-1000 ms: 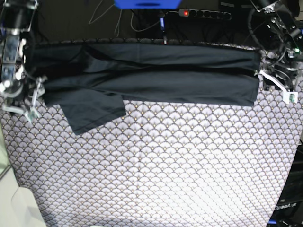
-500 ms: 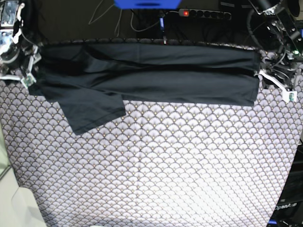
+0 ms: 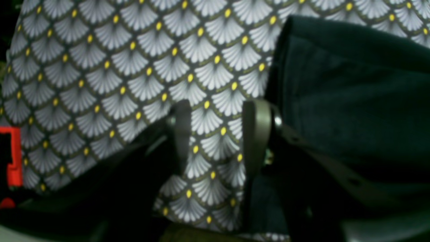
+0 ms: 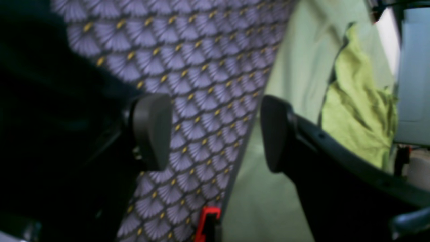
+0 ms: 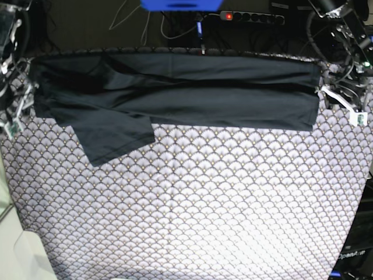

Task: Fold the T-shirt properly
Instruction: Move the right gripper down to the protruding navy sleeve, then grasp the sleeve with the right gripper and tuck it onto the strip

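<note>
The T-shirt (image 5: 175,93) is dark and lies folded into a long band along the table's far edge. One sleeve flap (image 5: 116,137) sticks out toward the front at its left end. My left gripper (image 5: 333,98) hovers just off the band's right end. In the left wrist view this gripper (image 3: 218,134) stands open over bare tablecloth, with the T-shirt (image 3: 352,101) right beside one finger (image 3: 257,134). My right gripper (image 5: 17,111) is at the band's left end. In its wrist view it (image 4: 215,134) is wide open and empty, the T-shirt (image 4: 40,87) dark at the left.
A scallop-patterned tablecloth (image 5: 192,210) covers the table. A power strip (image 5: 252,17) and cables lie behind the far edge. Past the table's left edge are a pale floor (image 4: 295,67) and a yellow-green cloth (image 4: 359,111).
The arm on the base view's left swung up toward the far corner, then came back down beside the shirt's left end. The shirt's left edge shifted slightly. The other arm stayed put.
</note>
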Controlling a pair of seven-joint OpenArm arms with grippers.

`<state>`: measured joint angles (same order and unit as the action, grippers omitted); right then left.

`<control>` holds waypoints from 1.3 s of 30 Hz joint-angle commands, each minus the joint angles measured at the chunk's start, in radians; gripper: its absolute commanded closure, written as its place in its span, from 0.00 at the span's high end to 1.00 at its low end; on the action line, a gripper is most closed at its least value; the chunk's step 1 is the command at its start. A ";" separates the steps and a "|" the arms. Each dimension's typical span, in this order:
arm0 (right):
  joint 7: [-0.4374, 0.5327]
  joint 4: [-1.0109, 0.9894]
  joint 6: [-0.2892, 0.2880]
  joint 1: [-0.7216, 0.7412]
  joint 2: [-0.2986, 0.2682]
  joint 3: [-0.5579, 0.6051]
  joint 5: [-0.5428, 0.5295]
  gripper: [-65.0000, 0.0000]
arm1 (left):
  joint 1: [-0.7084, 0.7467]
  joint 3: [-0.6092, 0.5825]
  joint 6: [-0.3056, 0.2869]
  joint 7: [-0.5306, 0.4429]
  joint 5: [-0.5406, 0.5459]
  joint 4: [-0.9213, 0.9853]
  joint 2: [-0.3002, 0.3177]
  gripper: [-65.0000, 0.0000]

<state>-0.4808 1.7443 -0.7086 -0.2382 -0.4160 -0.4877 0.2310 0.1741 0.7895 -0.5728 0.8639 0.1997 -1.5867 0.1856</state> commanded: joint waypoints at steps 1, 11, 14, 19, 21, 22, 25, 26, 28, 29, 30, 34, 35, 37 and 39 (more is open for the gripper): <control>-0.003 0.016 0.010 0.044 -0.017 0.027 0.001 0.65 | -0.005 0.000 0.000 -0.018 0.011 -0.022 0.015 0.38; -0.217 -0.033 0.010 0.353 0.107 0.245 0.000 0.65 | -0.011 0.001 0.001 -0.012 0.011 -0.024 0.015 0.38; -0.217 -0.097 0.010 0.409 0.144 0.266 0.000 0.65 | -0.006 0.005 0.001 -0.012 0.011 -0.024 0.015 0.38; -0.212 -0.240 0.010 0.478 0.202 0.269 0.000 0.65 | -0.003 0.005 0.006 -0.010 0.011 -0.025 0.015 0.38; -0.210 -0.286 0.010 0.504 0.217 0.264 0.000 0.65 | -0.003 0.006 0.006 -0.010 0.011 -0.025 0.015 0.38; -0.215 -0.310 0.010 0.521 0.225 0.263 0.000 0.65 | -0.003 0.006 0.006 -0.008 0.011 -0.025 0.015 0.38; -0.220 -0.387 0.010 0.572 0.246 0.235 -0.020 0.65 | -0.003 0.006 0.007 -0.008 0.011 -0.025 0.015 0.38; -0.229 -0.407 0.010 0.584 0.250 0.214 -0.041 0.65 | -0.003 0.006 0.007 -0.008 0.011 -0.025 0.015 0.38; -0.264 -0.461 0.010 0.620 0.250 0.179 -0.091 0.65 | -0.003 0.006 0.007 -0.008 0.011 -0.025 0.015 0.38; -0.278 -0.496 0.010 0.641 0.246 0.166 -0.114 0.65 | -0.003 0.006 0.007 -0.008 0.011 -0.025 0.013 0.38; -0.287 -0.533 0.010 0.661 0.245 0.162 -0.134 0.65 | -0.005 0.006 0.007 -0.008 0.011 -0.025 0.013 0.38; -0.292 -0.654 0.010 0.701 0.217 0.123 -0.184 0.65 | -0.011 0.006 0.007 -0.008 0.011 -0.025 0.013 0.38; -0.290 -0.676 0.010 0.701 0.216 0.114 -0.190 0.65 | -0.011 0.006 0.007 -0.008 0.011 -0.025 0.013 0.38; -0.287 -0.691 0.010 0.695 0.217 0.106 -0.189 0.65 | -0.011 0.006 0.007 -0.008 0.011 -0.025 0.013 0.38; -0.289 -0.691 0.010 0.687 0.222 0.103 -0.190 0.65 | -0.012 0.003 0.007 -0.008 0.011 -0.025 0.013 0.38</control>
<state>-0.7872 1.0363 -0.7021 0.4164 -0.1829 -0.3836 0.0551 0.1692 0.7902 -0.5682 0.8715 0.1997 -1.5917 0.1829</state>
